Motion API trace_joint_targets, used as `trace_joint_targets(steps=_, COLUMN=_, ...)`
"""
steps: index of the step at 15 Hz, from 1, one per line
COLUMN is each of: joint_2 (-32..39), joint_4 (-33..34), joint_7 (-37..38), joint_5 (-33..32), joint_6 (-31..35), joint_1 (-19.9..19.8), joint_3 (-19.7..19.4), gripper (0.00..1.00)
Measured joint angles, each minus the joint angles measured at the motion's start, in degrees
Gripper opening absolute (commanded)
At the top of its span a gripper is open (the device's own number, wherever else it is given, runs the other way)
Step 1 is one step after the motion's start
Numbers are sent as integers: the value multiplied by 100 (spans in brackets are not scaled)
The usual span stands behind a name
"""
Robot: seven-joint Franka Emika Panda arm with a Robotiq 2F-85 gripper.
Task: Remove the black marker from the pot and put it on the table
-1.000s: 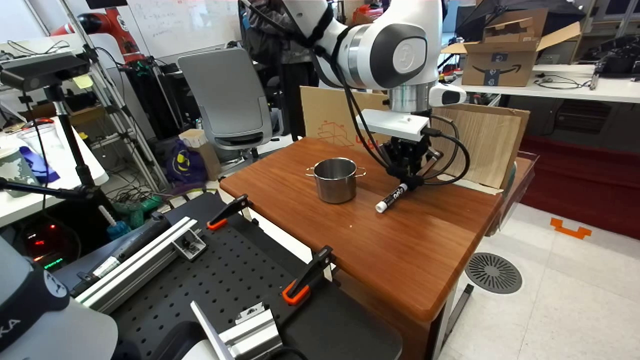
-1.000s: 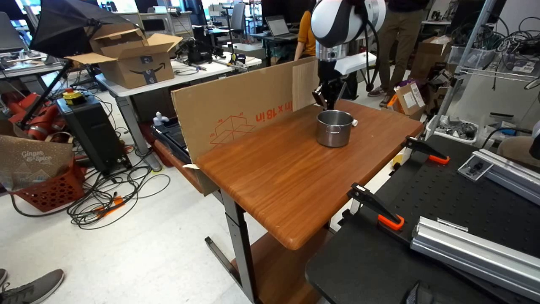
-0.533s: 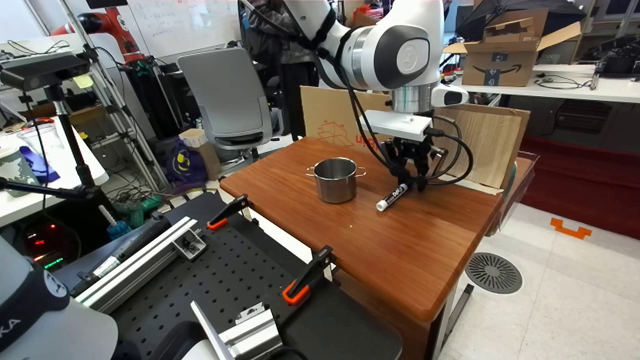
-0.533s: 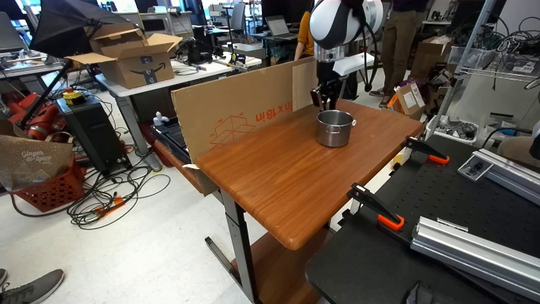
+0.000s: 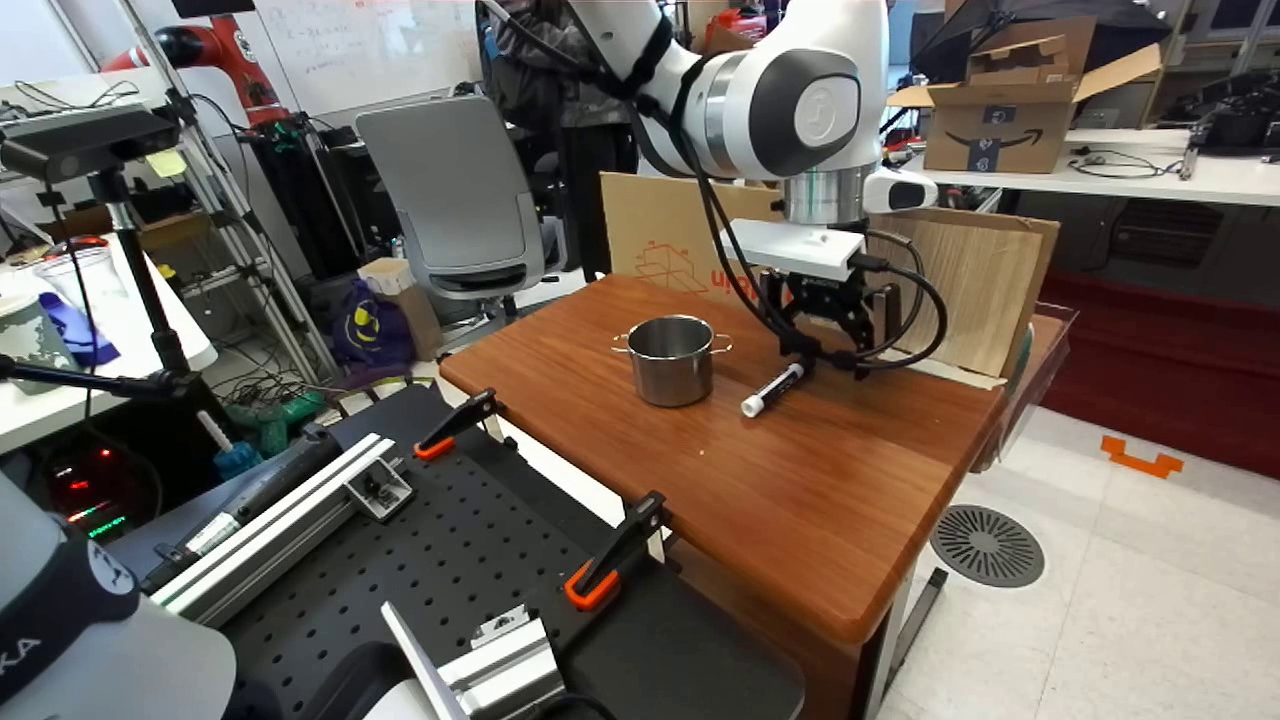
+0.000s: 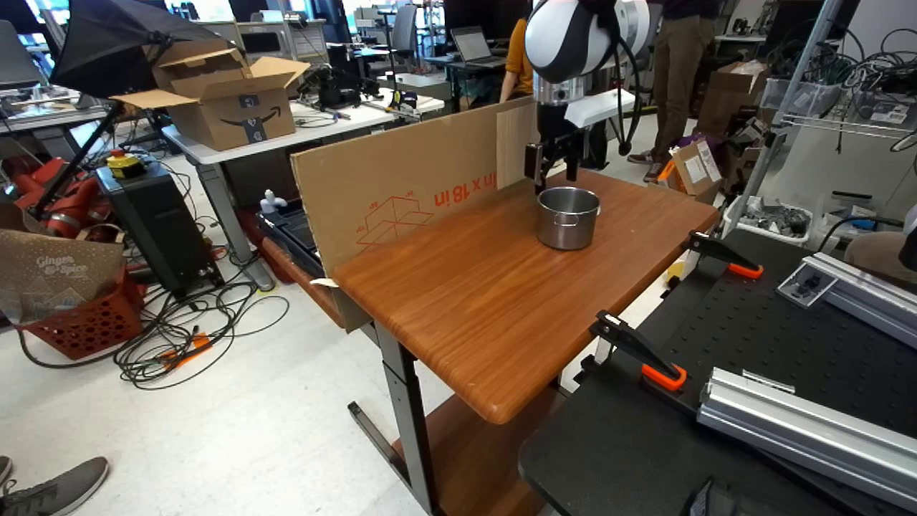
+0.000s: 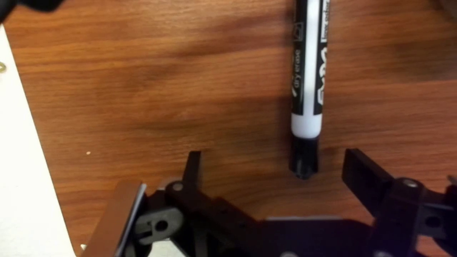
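Black marker [image 7: 307, 89] lying on table [image 5: 780, 500], near pot [image 5: 672, 380] — claw [image 7: 273, 154] spread wide.

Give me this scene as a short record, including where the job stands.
Marker: lying on the table, its black-capped end showing between the fingers in the wrist view
Pot: upright on the table, apart from the marker
Fingers: open, gripping nothing
Cardboard: standing along one table edge
Job: marker out of the pot, on the table
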Motion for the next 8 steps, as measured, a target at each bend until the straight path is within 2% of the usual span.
trace_joint_targets(steps=8, joint_2=-47, joint_4=-4, joint_7=0, joint_5=11, joint_6=-12, joint_1=-5, joint_3=17, gripper=100)
